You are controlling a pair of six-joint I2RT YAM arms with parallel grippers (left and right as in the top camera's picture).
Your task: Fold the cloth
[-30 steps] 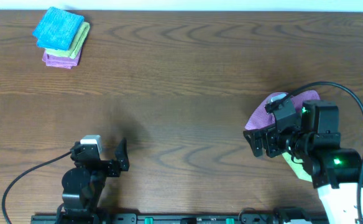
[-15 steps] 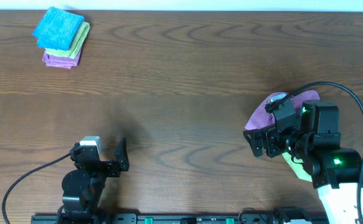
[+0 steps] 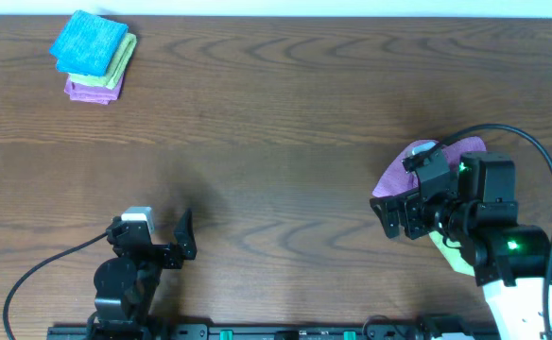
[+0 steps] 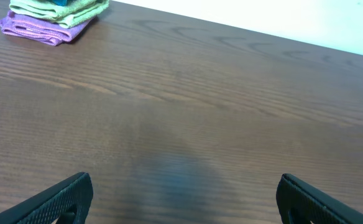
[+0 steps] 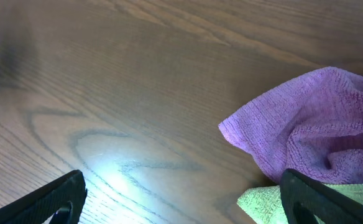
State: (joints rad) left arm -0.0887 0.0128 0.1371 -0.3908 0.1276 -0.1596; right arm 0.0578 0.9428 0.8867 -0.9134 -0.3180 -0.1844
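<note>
Dark wood-grain surface (image 3: 276,123); blue cloth (image 3: 89,42) tops a stack (image 3: 94,89) at its far-left corner; left fingers (image 4: 60,198) and right fingers (image 5: 51,199) spread, empty.

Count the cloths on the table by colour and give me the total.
Blue cloth: 1
Green cloths: 2, stacked green cloth and loose green cloth
Purple cloths: 2, stacked purple cloth and loose purple cloth
Total: 5

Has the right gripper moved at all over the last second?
No. In every overhead picture the right gripper sits at the same spot by the crumpled purple cloth's left edge.
</note>
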